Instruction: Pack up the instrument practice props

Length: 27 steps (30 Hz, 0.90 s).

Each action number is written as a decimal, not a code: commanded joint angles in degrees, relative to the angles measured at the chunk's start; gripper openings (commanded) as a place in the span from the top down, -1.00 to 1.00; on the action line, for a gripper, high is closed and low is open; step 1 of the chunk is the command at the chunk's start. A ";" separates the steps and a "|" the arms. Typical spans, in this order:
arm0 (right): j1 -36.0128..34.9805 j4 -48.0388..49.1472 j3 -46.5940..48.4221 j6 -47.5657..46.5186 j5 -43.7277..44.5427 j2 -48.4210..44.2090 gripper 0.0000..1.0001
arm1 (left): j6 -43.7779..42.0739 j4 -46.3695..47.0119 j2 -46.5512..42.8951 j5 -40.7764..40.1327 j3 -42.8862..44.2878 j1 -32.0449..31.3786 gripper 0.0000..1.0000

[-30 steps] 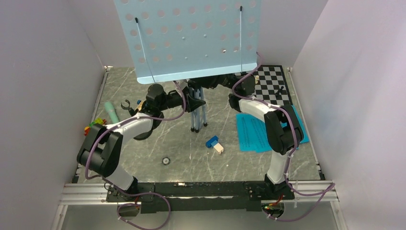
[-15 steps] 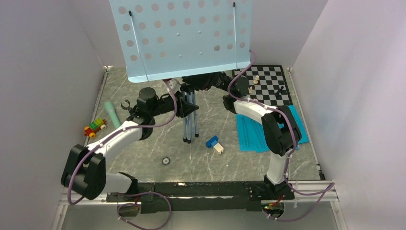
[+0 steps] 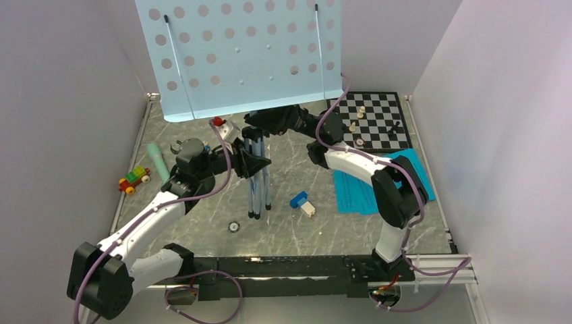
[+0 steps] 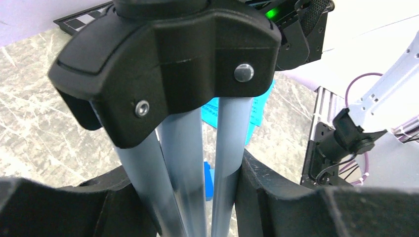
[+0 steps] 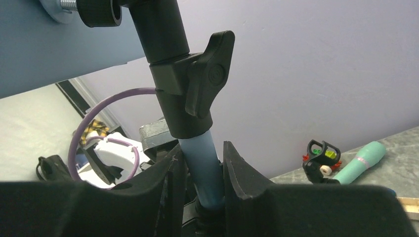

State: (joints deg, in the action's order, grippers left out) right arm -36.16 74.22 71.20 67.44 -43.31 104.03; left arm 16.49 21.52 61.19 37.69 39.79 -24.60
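Handling first: music stand (image 3: pixel 239 54) is judged light but top-heavy & awkward, w/ a wide perforated desk on a thin tube, so it is likely to swing or twist if held at one point only. Painted tubes look smooth, prob. slippery, and the thin desk could bend, so hold is best taken on rigid parts, i.e. shaft and bundled legs, not the desk edge. That is how it is gripped now. Left gripper (image 4: pixel 188 202) is clamped on the folded legs (image 4: pixel 185 163), a finger on either side of the bundle, just below the black leg hub (image 4: pixel 163 59). Right gripper (image 5: pixel 205 187) is closed on the pale-blue shaft (image 5: pixel 202 153), tube squeezed btwn both pads, just under the black height clamp (image 5: pixel 190 94) w/ its knob. Stand is held roughly upright mid-table, a bit left of ctr, desk up toward the far wall. Whether the feet touch the table (image 3: pixel 202 209) cannot be told. Cyan sheet-music pages (image 3: pixel 367 182) lie flat at right, just near of the chessboard (image 3: pixel 378 121). Mint microphone (image 3: pixel 159 162) lies by the left edge. Both are well apart from the jaws.
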 commanded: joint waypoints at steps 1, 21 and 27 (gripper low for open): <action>-3.41 -4.06 -1.87 3.89 3.74 -8.66 1.00 | -0.53 12.19 -5.42 -8.10 0.96 0.98 1.00; -5.22 -8.99 -14.33 1.10 11.78 -13.00 1.00 | 5.35 13.44 -5.78 -16.10 -9.93 -2.67 1.00; -4.42 -6.05 -16.72 3.76 13.06 -11.56 1.00 | 6.79 16.55 -2.79 -17.87 -11.63 -3.72 1.00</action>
State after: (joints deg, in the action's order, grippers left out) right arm -40.23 60.12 55.33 63.22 -29.56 95.57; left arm 27.88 25.47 56.95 31.66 27.31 -29.21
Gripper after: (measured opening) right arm 0.321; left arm 0.514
